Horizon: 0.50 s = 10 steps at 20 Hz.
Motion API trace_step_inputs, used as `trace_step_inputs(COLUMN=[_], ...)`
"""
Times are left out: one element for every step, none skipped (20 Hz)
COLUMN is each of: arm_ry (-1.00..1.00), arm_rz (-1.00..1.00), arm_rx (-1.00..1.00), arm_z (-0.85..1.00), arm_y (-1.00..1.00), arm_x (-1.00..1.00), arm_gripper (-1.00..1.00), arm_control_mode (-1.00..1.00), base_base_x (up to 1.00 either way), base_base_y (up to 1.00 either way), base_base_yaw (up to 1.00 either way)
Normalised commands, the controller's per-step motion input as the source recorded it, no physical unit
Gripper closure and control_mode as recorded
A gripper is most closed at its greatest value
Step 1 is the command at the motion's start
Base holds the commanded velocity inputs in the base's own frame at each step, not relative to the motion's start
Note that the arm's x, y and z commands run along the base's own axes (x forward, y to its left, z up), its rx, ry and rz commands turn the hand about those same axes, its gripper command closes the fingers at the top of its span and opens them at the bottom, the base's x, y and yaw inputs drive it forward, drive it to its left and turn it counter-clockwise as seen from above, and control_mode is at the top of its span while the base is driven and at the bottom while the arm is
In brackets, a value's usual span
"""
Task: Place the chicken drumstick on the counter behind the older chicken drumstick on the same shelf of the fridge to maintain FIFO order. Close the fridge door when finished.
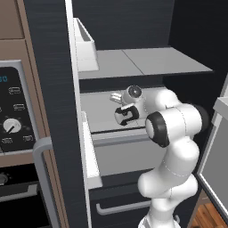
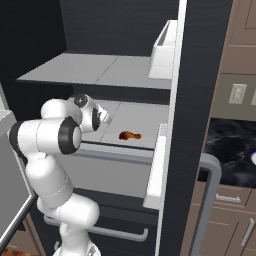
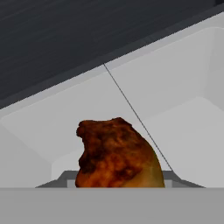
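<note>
The fridge (image 2: 200, 75) stands open, and my arm reaches onto its lower shelf (image 2: 145, 122). An older chicken drumstick (image 2: 130, 135), brown, lies near that shelf's front lip, right of my gripper (image 2: 104, 116). From the left my gripper (image 1: 116, 96) hangs just above the shelf (image 1: 100, 113), pointing inward. In the hand view a browned chicken drumstick (image 3: 116, 153) sits right at the fingers and hides them; the gripper is not yet shut on it. Behind it lie the shelf seam (image 3: 131, 109) and the fridge's back wall. The black counter (image 2: 230, 145) shows at the right.
An upper shelf (image 1: 133, 62) runs close above the hand. A white door bin (image 1: 84, 44) hangs on the open door, also seen as the door bin (image 2: 162, 50). The oven (image 1: 11, 111) with dials is left. A drawer handle (image 2: 100, 230) lies below.
</note>
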Motion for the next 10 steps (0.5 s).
trace_step_inputs(arm_ry=[-0.01,0.00,-0.01,0.00,-0.01,0.00,0.00,0.00,-0.01,0.00], arm_rz=[0.00,0.00,0.00,0.00,0.00,0.00,0.00,0.00,0.00,0.00], arm_rx=[0.00,0.00,0.00,0.00,0.00,0.00,0.00,0.00,0.00,0.00], arm_z=[-0.14,-0.14,-0.19,-0.23,-0.22,-0.24,-0.28,-0.30,-0.30,-0.28], arm_y=[0.00,0.03,0.00,0.00,0.00,0.00,0.00,0.00,0.00,0.01], arm_x=[0.51,0.51,0.45,0.49,0.45,0.47,0.44,0.44,0.41,0.47], arm_gripper=[1.00,1.00,1.00,1.00,1.00,1.00,1.00,1.00,1.00,1.00], arm_control_mode=[-1.00,-1.00,-1.00,-1.00,-1.00,-1.00,-1.00,-1.00,-1.00,-1.00], base_base_x=[0.00,0.00,0.00,0.00,0.00,0.00,0.00,0.00,0.00,0.00], base_base_y=[0.00,0.00,0.00,0.00,0.00,0.00,0.00,0.00,0.00,0.00], base_base_yaw=[0.00,0.00,0.00,0.00,0.00,0.00,0.00,0.00,0.00,0.00])
